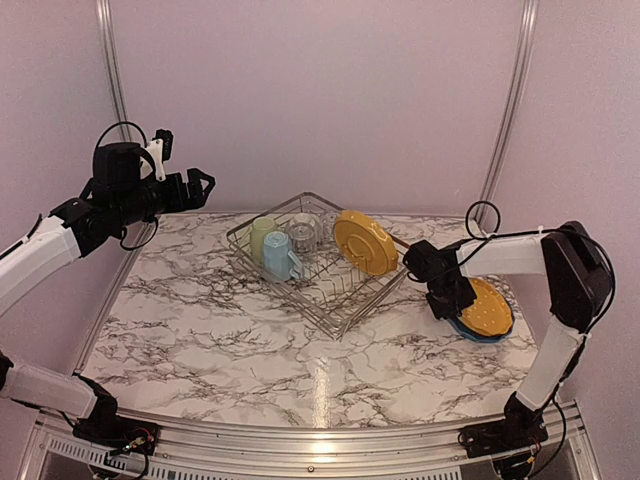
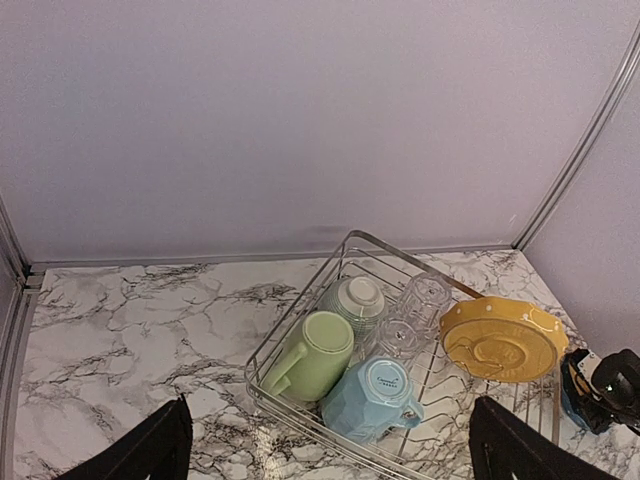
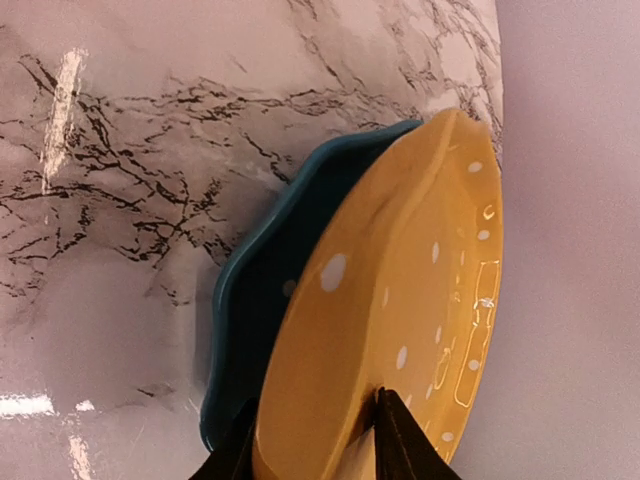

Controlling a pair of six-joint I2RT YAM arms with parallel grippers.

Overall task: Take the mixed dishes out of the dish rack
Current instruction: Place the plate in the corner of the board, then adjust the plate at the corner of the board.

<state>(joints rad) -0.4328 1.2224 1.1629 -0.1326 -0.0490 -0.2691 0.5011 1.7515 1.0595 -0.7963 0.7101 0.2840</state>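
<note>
Yellow-orange glazed pottery fills the right wrist view: the right gripper [image 3: 312,445] has one dark finger on each side of the rim of a yellow-orange plate [image 1: 487,308]. Whether the fingers press the rim or only straddle it cannot be told. This plate has white dots and lies face up on a blue plate [image 3: 260,300] with a wavy rim. The yellow-orange plate sits slightly off centre, so a crescent of blue shows along one side. The stack rests on the white marble-patterned table [image 1: 220,340], close to its right edge.

To the left of the stack, well apart from it, the dish rack [image 1: 338,330] sits at the far middle of the table, turned corner-on. At its right side a second yellow-orange plate [image 1: 366,243] stands on edge among the wire dividers, leaning. At its left side are a light blue mug [image 2: 372,398] and a pale green cup [image 2: 315,355], both upside down and side by side. Behind them is a pale green bowl [image 2: 355,300], also upside down, with a clear glass [image 2: 400,335] just right of it.

The left gripper [image 1: 203,186] hangs high above the far left corner of the table. Its fingers are spread wide with nothing between them, and it is well apart from the rack.
</note>
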